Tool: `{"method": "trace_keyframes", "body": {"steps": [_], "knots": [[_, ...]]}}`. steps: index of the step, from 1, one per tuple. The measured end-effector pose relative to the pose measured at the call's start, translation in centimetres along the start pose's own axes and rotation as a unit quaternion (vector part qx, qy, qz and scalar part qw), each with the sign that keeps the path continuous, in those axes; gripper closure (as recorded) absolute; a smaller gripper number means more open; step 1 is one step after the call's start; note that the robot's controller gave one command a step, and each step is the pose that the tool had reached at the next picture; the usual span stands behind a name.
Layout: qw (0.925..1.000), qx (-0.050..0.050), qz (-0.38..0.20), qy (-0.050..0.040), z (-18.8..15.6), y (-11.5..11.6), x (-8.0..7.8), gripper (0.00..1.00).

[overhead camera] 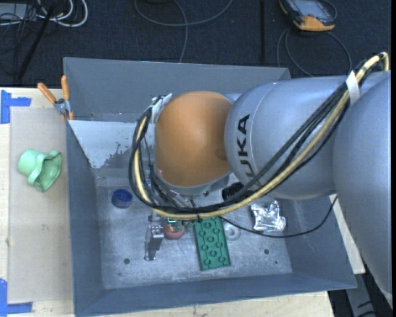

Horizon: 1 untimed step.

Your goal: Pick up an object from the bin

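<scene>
Small red-brown round piece [174,230] on the floor of the bin [86,256], front-centre; gripper [154,238] low, just left of it.
Open or closed: cannot tell, orange wrist cover [191,137] hides it. Green studded plate [212,244] lies just right of the piece; blue cap [121,197] and crumpled foil [267,216] well apart. Risk: an off-centre close probably nudges the piece away or snags the plate edge.

- The brick [212,244] is showing dark green, patterned with rows of studs.
- Left of the brick, a cap [121,197] is showing blue.
- Right of the brick, crumpled foil [268,216] is glinting silver.
- The bin [105,256] is looking grey, scuffed pale.
- Above the brick, the arm's cover [191,137] is glowing orange.
</scene>
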<state>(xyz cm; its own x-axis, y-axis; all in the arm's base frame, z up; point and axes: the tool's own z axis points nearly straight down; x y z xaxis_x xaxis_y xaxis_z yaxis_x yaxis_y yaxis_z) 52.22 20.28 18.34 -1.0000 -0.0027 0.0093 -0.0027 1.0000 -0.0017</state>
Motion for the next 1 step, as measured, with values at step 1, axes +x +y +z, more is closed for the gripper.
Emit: {"method": "trace_keyframes", "body": {"steps": [1], "knots": [[0.9891,0.0,-0.147,-0.0005,10.29,-5.83,-0.53,0.0]]}}
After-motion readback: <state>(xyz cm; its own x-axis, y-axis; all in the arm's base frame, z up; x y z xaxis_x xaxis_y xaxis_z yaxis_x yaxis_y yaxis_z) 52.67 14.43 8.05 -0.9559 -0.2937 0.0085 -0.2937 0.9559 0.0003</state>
